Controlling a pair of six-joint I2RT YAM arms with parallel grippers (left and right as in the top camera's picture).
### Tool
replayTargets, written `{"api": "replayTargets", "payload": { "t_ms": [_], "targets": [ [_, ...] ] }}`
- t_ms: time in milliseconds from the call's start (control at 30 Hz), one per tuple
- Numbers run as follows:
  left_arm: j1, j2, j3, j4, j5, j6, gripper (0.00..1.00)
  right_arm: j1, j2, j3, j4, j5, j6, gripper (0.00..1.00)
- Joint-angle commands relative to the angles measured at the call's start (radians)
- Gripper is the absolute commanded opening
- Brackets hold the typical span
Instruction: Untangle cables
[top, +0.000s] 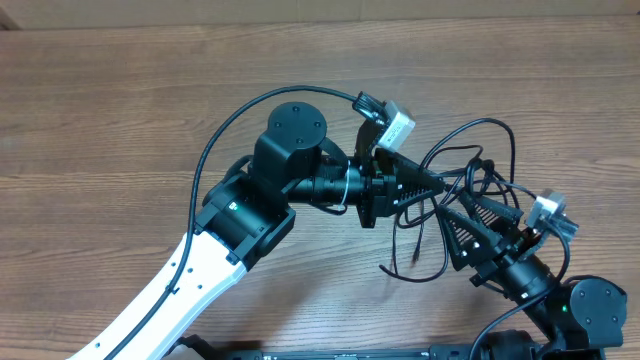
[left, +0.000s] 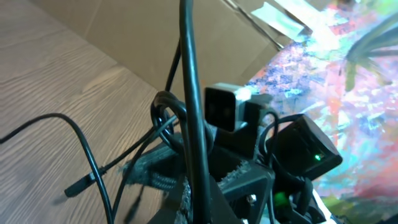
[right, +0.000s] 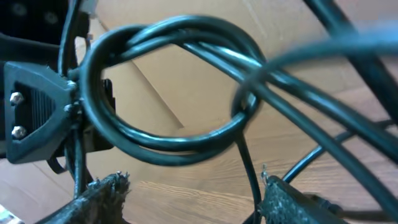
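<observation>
Looped thin black cables (right: 165, 148) hanging just above spread right gripper (right: 193, 183) fingers; left gripper (top: 440, 183) pressed together amid tangle, over brown wooden table (top: 120, 120).

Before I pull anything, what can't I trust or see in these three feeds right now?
- Overhead: whether the left gripper pinches a cable; its tips sit buried in the cables.
- Left wrist: the grip itself, blurred and crossed by a near cable of the tangle.
- Right wrist: where the loop leads; out of focus, cut by the frame edges.
- Overhead: plug ends, too small to sort.
</observation>
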Motion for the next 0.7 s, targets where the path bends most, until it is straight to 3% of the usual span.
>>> {"api": "replayTargets", "payload": {
  "t_ms": [0, 67, 267, 667],
  "targets": [
    [-0.006, 0.000, 0.011, -0.026, -0.033, 0.018, 0.04, -0.005, -0.008, 0.021, -0.002, 0.006, -0.064, 0.67],
    [-0.006, 0.000, 0.011, -0.033, -0.032, 0.008, 0.04, -0.005, -0.008, 0.021, -0.002, 0.007, -0.074, 0.63],
    [-0.006, 0.000, 0.011, -0.030, -0.023, -0.061, 0.04, -0.005, -0.008, 0.021, -0.003, 0.009, -0.074, 0.62],
    [-0.007, 0.000, 0.011, 0.018, 0.159, -0.114, 0.04, -0.005, -0.008, 0.021, -0.014, 0.030, -0.074, 0.61]
  ]
}}
